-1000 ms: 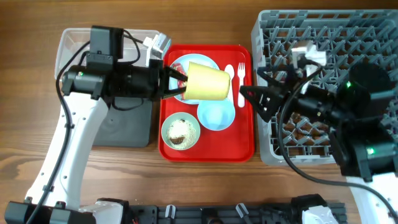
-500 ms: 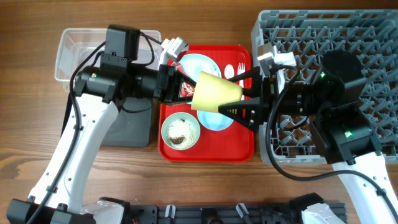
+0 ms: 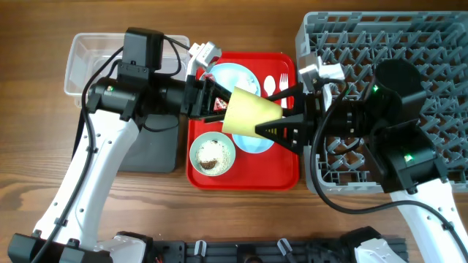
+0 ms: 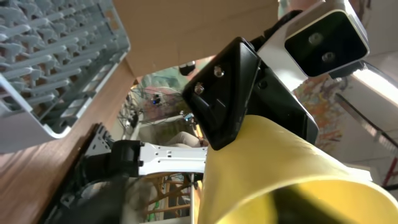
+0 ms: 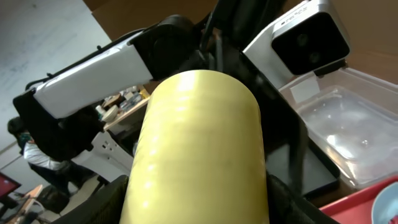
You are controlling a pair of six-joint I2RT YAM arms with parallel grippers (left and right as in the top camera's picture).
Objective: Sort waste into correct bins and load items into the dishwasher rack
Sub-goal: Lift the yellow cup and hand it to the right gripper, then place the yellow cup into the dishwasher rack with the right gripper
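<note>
Left claw: the left gripper [image 3: 213,102] is letting go of the small yellow cup [image 3: 248,113] at its open end.
Right claw: the right gripper [image 3: 262,113] has its fingers [image 3: 281,136] on both sides of the cup's closed end. They squeeze it.
Where the cup is: up in the air, lying on its side, over the red tray [image 3: 285,172] in the middle of the table.
Only the top view shows: the white spoon [image 3: 269,84] and fork [image 3: 284,80] at the tray's far end, the light blue bowl [image 3: 254,146] under the cup, and the pale green bowl [image 3: 212,155] with food scraps [image 3: 210,152] inside.
Only the left wrist view shows: the cup's rim very close [image 4: 280,180], with a black finger [image 4: 233,93] near it.
Only the right wrist view shows: the cup's round side [image 5: 199,155] filling the middle.
Rack: the dishwasher rack [image 3: 409,44] sits at the far right corner.
Bins: the clear tub [image 3: 84,66] sits at the far left corner, with the black tray [image 3: 150,150] beside it, closer to the robot's edge.
Count: two claws, one cup, two bowls, one plate, one spoon, one fork, two bins, one rack, one red tray.
</note>
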